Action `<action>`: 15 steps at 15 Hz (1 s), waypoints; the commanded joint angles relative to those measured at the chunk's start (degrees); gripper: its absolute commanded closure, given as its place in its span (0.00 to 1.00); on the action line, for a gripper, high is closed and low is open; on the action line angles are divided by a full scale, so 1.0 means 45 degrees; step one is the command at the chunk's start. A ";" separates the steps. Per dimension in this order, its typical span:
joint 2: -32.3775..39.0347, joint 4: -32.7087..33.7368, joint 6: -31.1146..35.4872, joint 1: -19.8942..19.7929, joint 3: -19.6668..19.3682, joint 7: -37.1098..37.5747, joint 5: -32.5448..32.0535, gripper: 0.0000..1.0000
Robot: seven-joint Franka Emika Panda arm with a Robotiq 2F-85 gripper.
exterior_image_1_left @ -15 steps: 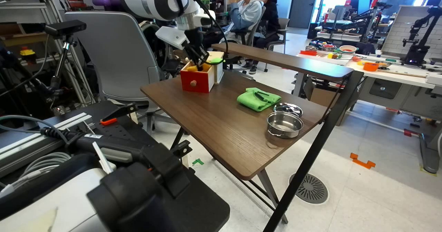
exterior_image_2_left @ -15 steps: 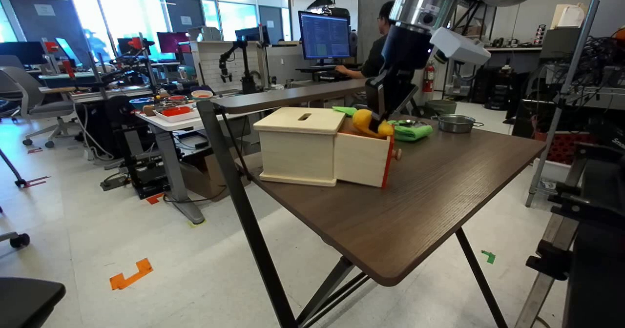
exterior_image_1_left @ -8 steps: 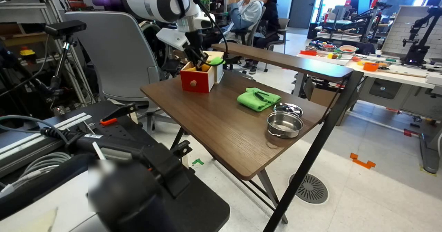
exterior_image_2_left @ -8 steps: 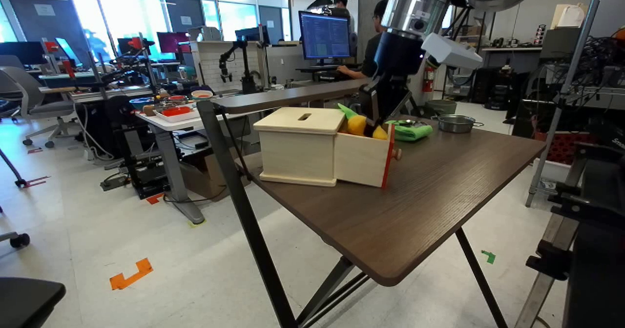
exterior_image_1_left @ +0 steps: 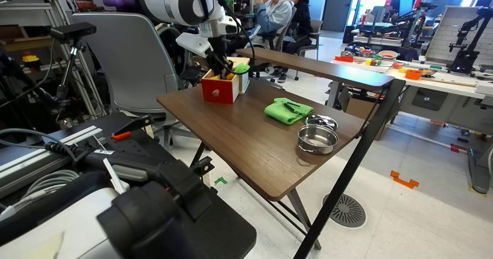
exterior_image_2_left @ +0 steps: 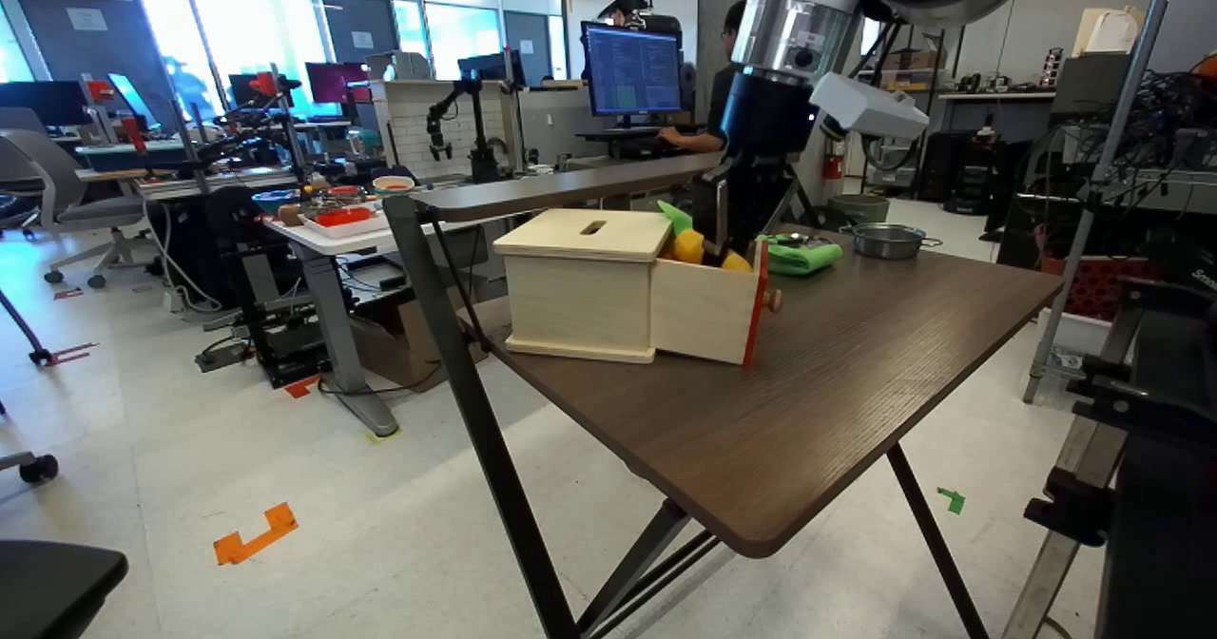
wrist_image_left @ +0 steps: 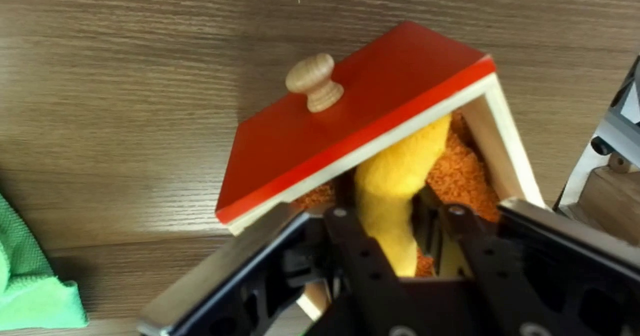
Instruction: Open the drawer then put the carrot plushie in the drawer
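The drawer (exterior_image_1_left: 218, 91), with its red front and round wooden knob, is pulled out of its light wooden box (exterior_image_2_left: 578, 297). Inside lies the carrot plushie (wrist_image_left: 400, 171), a soft yellow-orange body. Its green leafy end (exterior_image_2_left: 679, 219) sticks up beside the box top in both exterior views. My gripper (wrist_image_left: 386, 192) reaches down into the drawer, one finger on each side of the plushie. A narrow gap shows between the plushie and the right-hand finger (wrist_image_left: 431, 201) in the wrist view, so the jaws stand partly open around it. The drawer walls hide the fingertips in both exterior views.
A folded green cloth (exterior_image_1_left: 283, 112) with a black item on it lies on the brown table (exterior_image_1_left: 246, 135). Beyond it stand a metal pot (exterior_image_1_left: 317, 140) and a shiny lid (exterior_image_1_left: 321, 121). A raised shelf (exterior_image_1_left: 316, 68) runs along one table side.
My gripper has shifted toward the box and lower into the drawer. The plushie has sunk and its leafy end tipped up. Between the fingers the plushie now shows a gap on one side.
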 commanded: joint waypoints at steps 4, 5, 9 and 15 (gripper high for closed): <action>-0.0015 0.0538 -0.1021 -0.0216 0.0284 -0.0713 0.0384 0.13; -0.0134 0.0519 -0.1015 -0.0193 0.0249 -0.0702 0.0360 0.07; -0.0848 0.0378 -0.0757 -0.0131 0.0155 -0.0660 0.0282 0.00; -0.1441 0.0109 -0.0494 -0.0306 0.0211 -0.0950 0.0317 0.00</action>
